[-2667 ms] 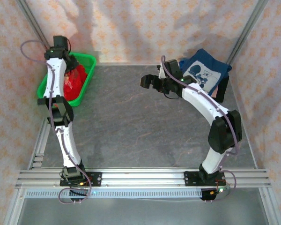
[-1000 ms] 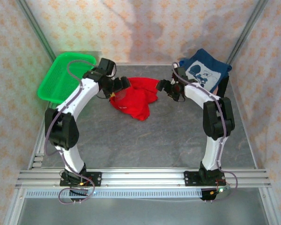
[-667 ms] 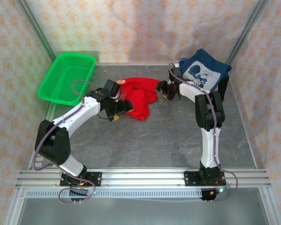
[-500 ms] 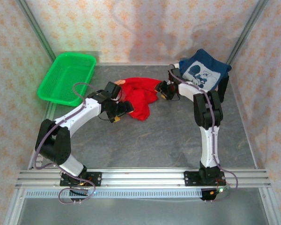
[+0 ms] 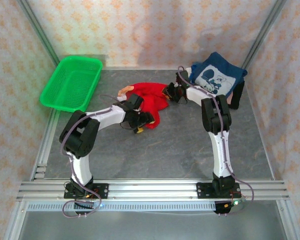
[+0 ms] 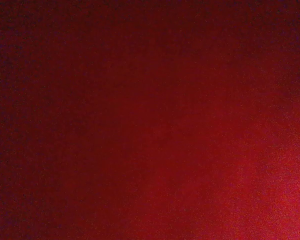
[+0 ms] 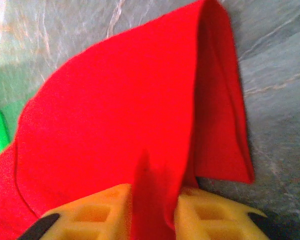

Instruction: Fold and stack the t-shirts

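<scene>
The right pincer [image 7: 152,216] is closing on a fold of the red t-shirt [image 5: 152,100]. In the right wrist view a ridge of red cloth stands between its yellow fingers [image 7: 90,212], and the rest of the cloth fans away over the grey bench [image 5: 155,155]. The left pincer [image 5: 141,127] lies low at the near, lower edge of the same shirt. Its wrist camera sits so close to the cloth that the view is plain dark red, so I cannot tell whether it has any cloth.

The red shirt lies crumpled in the far middle of the bench, between the two pincers. It is bunched, not spread, and a tan patch shows at its left edge. No clean fold is visible in it, so I judge its folding is only at the stage of taking hold of the corners. It has yet to be flattened, folded and carried to the pile.

The navy t-shirt [image 5: 217,77] with the white cartoon print lies folded in the far right corner, just beyond the right pincer. It looks finished and is the likely base of the stack. I cannot tell whether other shirts lie under it.

The green basket [image 5: 70,82] sits at the far left, well apart from the red shirt. Its mesh floor is bare and no cloth is in it, so as far as can be seen no other shirt is waiting.
</scene>
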